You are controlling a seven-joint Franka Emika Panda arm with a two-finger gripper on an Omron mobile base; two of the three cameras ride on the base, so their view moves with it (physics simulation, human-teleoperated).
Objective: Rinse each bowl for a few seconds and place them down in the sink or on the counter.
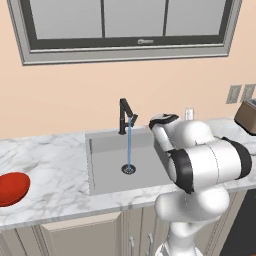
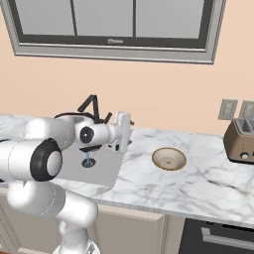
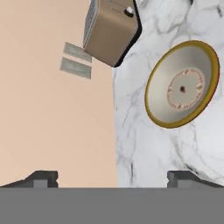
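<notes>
Right of the sink [image 1: 107,165], where water runs from the faucet [image 1: 125,114], the open, empty hand [image 3: 113,177] faces the tan bowl [image 2: 168,158] on the counter [image 2: 163,186], apparently approaching to grasp it; the red bowl [image 1: 11,188] waits far left.

Glossy red bowl [image 1: 12,188]; white grey-veined marble surface [image 1: 55,165]; matt grey sink [image 1: 107,167], metal drain [image 1: 128,169]; brushed bronze-looking toaster [image 2: 240,140].

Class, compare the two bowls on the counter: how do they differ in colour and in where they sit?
The red bowl is glossy red all over; the beige bowl is tan with a paler inside and a brownish rim. The red bowl lies on the counter left of the sink; the beige bowl lies right of it, nearer the toaster. Both are shallow, round and empty; the beige bowl is upright, the red one upside down.
</notes>
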